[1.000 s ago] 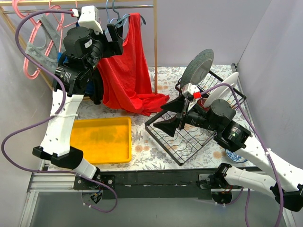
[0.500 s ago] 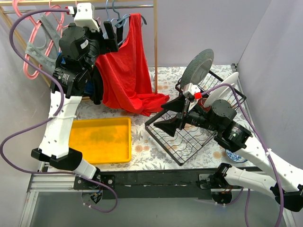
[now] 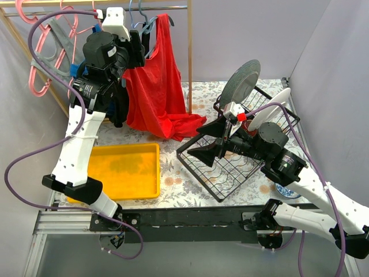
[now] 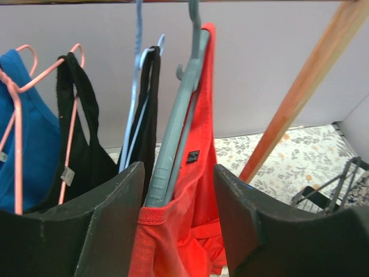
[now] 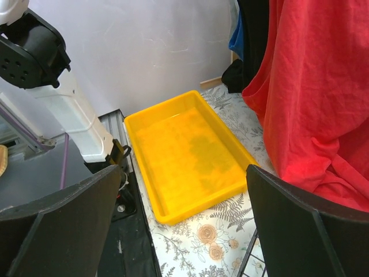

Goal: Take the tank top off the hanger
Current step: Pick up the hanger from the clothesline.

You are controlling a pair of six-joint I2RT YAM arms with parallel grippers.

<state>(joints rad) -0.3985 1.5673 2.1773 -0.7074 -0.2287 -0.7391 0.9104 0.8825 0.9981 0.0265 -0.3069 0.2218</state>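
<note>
You had a red tank top (image 4: 199, 190) of soft, matt knit cloth with a ribbed hem, on a grey-blue hanger (image 4: 171, 144) of smooth, dull plastic. The pink hanger (image 4: 16, 144) looked like thin coated wire with a slight sheen. The left end effector (image 4: 179, 176) was matt black plastic, faintly scuffed. The slanted post (image 4: 305, 75) was bare wood. Your yellow tray (image 5: 190, 156) was smooth, glossy plastic, the dish rack (image 3: 230, 173) black wire, and the counter (image 3: 173, 184) a matt floral print.

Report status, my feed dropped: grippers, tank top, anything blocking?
Left gripper jaws open, straddling the red tank top and its grey hanger. Right gripper open, empty. Tank top still hung. Black top hangs close alongside.
</note>
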